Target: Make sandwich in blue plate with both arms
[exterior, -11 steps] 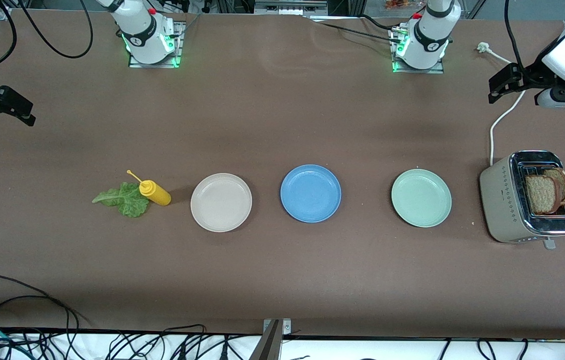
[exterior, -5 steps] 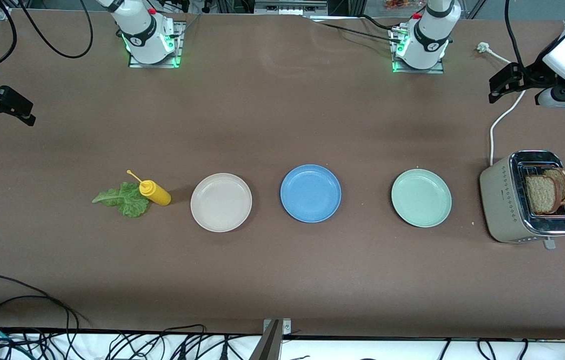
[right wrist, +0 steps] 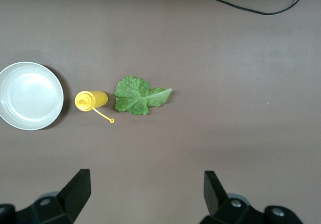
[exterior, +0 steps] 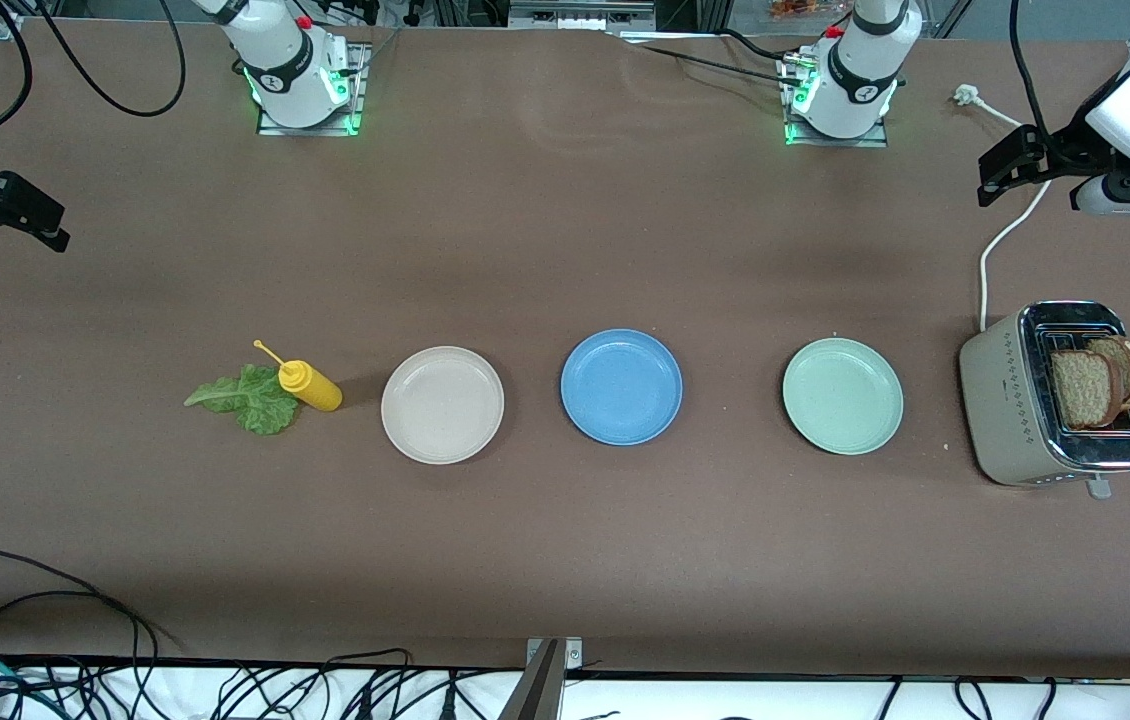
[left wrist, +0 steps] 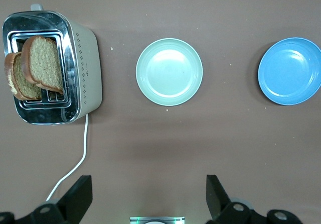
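Observation:
The blue plate lies bare in the middle of the table. Two brown bread slices stand upright in the toaster's slots. A green lettuce leaf lies flat toward the right arm's end. My left gripper hangs open and holds nothing, over bare table by the toaster's white cord. Over bare table at the right arm's end, my right gripper is open too, with nothing between its fingers.
A beige toaster stands at the left arm's end. A mint-green plate and a beige-white plate flank the blue one. A yellow squeeze bottle lies beside the lettuce.

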`<state>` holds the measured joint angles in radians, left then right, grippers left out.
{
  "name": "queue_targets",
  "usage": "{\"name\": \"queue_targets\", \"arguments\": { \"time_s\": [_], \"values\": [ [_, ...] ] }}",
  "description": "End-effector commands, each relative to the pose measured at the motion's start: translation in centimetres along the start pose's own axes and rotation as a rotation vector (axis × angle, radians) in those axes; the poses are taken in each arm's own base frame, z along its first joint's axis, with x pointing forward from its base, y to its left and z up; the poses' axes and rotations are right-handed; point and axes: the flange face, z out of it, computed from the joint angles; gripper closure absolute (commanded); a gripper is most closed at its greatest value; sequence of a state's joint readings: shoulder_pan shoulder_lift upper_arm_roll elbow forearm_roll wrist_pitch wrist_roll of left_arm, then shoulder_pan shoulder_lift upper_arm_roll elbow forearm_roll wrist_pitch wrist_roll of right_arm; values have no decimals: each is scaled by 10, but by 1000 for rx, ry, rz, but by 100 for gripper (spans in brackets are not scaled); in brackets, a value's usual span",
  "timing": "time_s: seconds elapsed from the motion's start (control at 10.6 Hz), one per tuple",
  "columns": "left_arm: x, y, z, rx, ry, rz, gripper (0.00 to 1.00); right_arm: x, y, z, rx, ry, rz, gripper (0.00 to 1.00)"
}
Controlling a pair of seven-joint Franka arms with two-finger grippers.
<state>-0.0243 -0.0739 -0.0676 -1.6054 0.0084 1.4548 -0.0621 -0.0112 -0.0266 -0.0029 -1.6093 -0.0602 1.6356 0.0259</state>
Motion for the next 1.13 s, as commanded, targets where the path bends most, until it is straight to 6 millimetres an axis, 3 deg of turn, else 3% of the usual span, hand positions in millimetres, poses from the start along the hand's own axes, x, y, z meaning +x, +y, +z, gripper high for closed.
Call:
{"name": "queue_targets", "arguments": {
  "time_s": [0.0,0.19,1.03],
  "values": [
    [1,0,-7,-17,-1,5,0,-2,8,-7,21,-2,14,0],
    [2,1,-6,-16,-2,8,0,-3,18,-7,48,-2,39,0],
    [2,1,-6,-16,-1,6,0,-2,17,-7,45,-2,32,0]
  ]
}}
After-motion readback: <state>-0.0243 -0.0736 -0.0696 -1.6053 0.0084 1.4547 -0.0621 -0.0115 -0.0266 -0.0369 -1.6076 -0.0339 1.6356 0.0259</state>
